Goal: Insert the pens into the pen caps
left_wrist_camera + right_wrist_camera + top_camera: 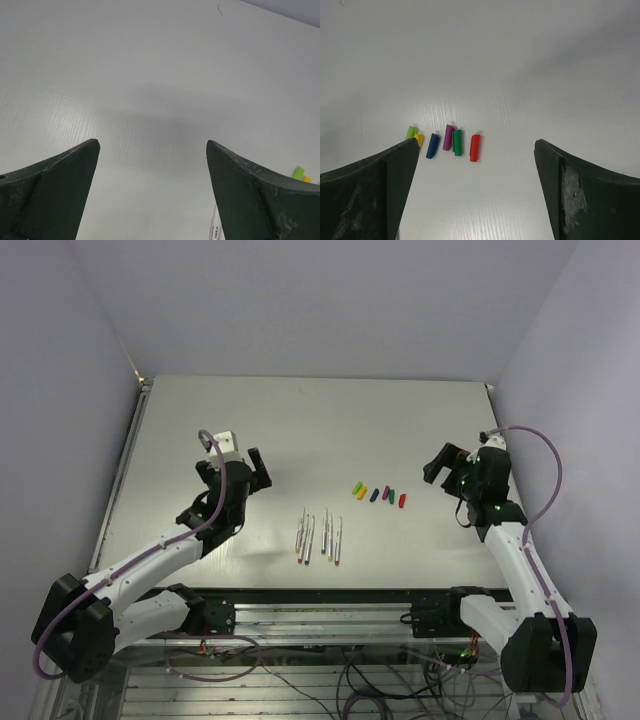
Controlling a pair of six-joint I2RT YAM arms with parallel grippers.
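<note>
Several thin white pens (320,537) lie side by side near the table's front middle, coloured tips toward the front. The pen caps (378,493) sit in a short row to their right: light green (410,132), yellow (419,139), blue (432,145), purple (448,137), dark green (457,142) and red (475,147). My left gripper (258,472) hovers open, left of the pens, nothing between its fingers (152,145); one pen's end (215,227) shows beside its right finger. Right of the caps, my right gripper (437,465) hangs open and empty (476,142), facing them.
The white table (320,420) is walled at the back and on both sides. A metal rail (320,605) runs along the near edge between the arm bases, with cables below it.
</note>
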